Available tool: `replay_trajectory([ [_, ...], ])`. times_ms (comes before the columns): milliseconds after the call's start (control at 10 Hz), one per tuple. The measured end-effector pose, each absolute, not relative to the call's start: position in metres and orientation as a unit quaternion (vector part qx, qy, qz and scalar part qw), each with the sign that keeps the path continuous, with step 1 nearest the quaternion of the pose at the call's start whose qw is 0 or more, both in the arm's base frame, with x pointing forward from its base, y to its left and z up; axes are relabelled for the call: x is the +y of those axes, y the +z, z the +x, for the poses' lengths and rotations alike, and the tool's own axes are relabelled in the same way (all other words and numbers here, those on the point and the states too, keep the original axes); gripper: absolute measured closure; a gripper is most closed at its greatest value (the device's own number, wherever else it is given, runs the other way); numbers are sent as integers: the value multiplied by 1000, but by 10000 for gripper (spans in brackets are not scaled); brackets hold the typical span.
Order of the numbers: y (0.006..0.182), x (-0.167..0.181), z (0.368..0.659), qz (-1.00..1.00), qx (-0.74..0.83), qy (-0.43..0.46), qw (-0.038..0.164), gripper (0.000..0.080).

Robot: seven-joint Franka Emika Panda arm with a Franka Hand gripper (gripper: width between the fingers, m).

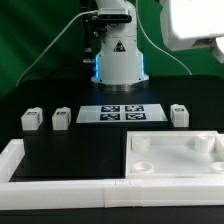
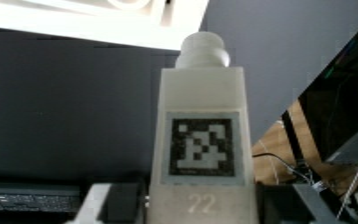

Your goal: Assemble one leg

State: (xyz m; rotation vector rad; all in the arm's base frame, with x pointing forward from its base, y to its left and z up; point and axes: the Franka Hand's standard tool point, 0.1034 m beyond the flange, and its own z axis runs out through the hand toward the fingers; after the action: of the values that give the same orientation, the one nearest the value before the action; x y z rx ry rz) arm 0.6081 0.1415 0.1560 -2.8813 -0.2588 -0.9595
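In the wrist view my gripper [image 2: 202,206] is shut on a leg [image 2: 202,125], a white stubby post with a rounded peg end and a black-and-white tag above the number 22. Dark fingers [image 2: 130,200] press it from both sides. The leg is held up off the table, pointing away from the camera. Three more legs lie on the black table in the exterior view: two at its left [image 1: 31,120] [image 1: 62,118] and one at its right [image 1: 180,114]. The gripper's fingers are out of the exterior view.
The large white panel [image 1: 176,156] with round sockets lies at the front right of the exterior view. The marker board [image 1: 122,113] lies before the robot base [image 1: 119,58]. A white L-shaped rail [image 1: 14,160] borders the table's left and front.
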Motion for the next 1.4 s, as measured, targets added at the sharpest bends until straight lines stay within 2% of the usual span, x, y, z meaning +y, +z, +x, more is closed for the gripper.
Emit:
replay_trajectory([
  [500, 133, 123, 610, -946, -75, -315, 25, 501],
  [700, 131, 114, 619, -944, -84, -319, 15, 501],
  [1400, 103, 107, 613, -946, -97, -310, 6, 501],
])
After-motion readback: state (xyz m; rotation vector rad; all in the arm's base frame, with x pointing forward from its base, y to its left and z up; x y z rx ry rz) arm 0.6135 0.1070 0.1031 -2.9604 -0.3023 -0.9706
